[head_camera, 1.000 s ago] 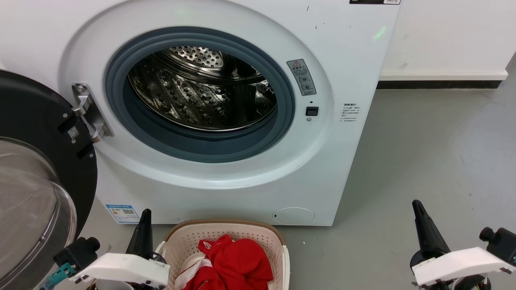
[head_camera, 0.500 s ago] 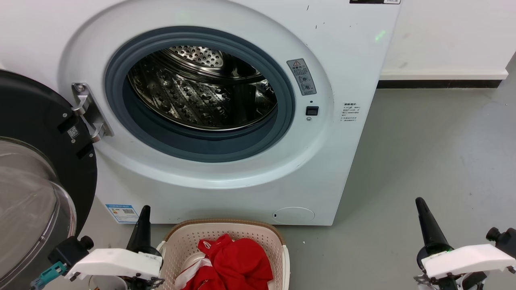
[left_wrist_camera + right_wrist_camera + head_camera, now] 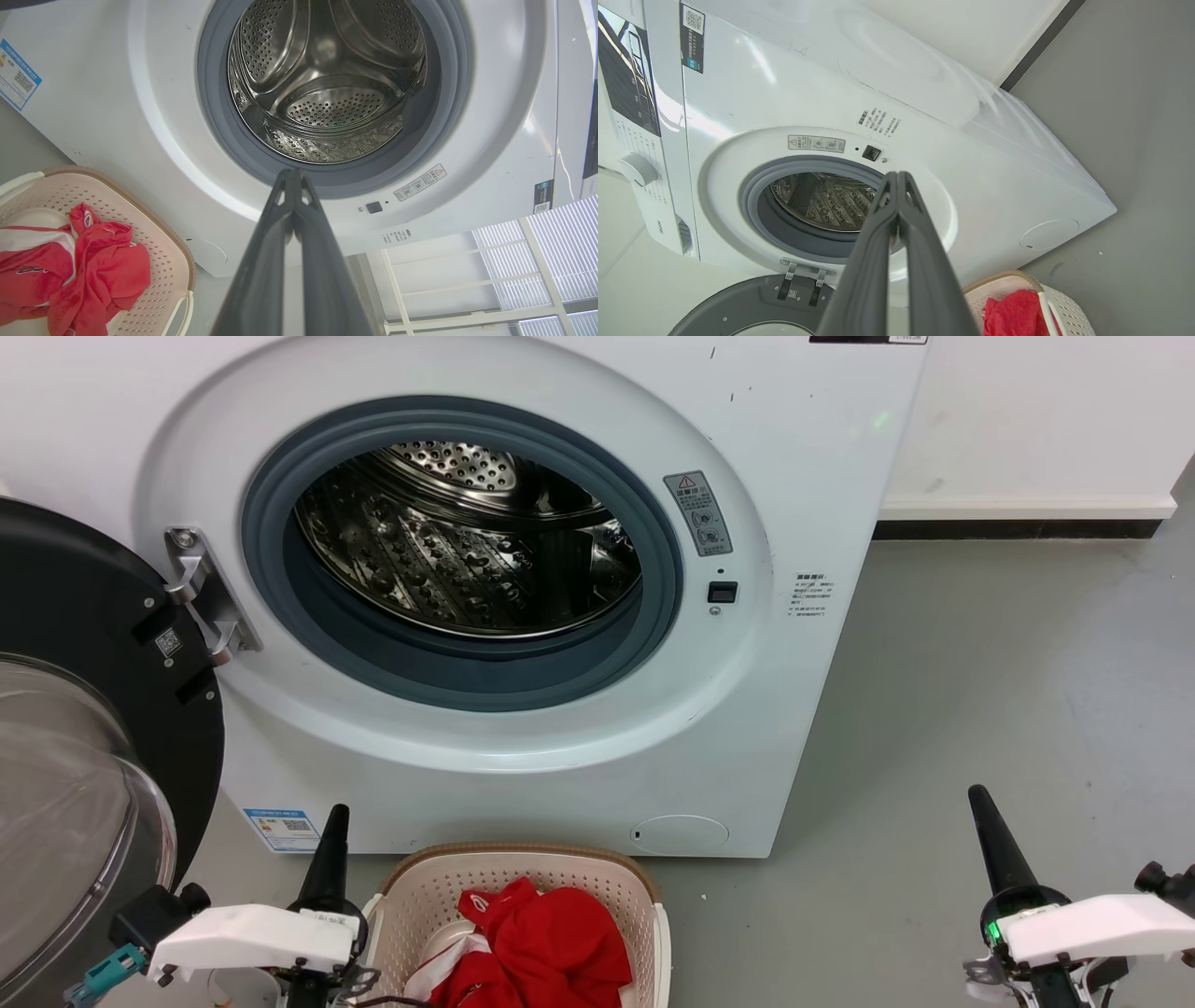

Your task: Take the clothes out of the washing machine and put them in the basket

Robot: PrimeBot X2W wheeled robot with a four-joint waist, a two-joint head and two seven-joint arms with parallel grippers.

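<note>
The steel drum (image 3: 327, 107) of the washing machine (image 3: 560, 784) shows bare metal wherever the cameras reach, its black-framed door (image 3: 93, 597) swung wide on the robot's left. The clothes (image 3: 551, 943) lie in a crumpled red heap, white trim showing, inside the basket (image 3: 523, 870), which stands on the grey floor (image 3: 980, 663) just in front of the machine. The left gripper (image 3: 336, 817) hovers just beside the basket's left rim, while the right gripper (image 3: 980, 798) hangs well apart over open floor to the right. Both point up toward the machine, each with its jaws clenched tip to tip on nothing. By the look of it, the unloading step is done and the task stands at or near its end. The one doubt is the drum's lowest front part, hidden in the head view behind the grey seal (image 3: 467, 677). The next move calls for a look into that spot. If a garment lies there, an arm must part its jaws, reach in over the seal and lift the fabric clear to the basket. Otherwise nothing is left to grasp.
</note>
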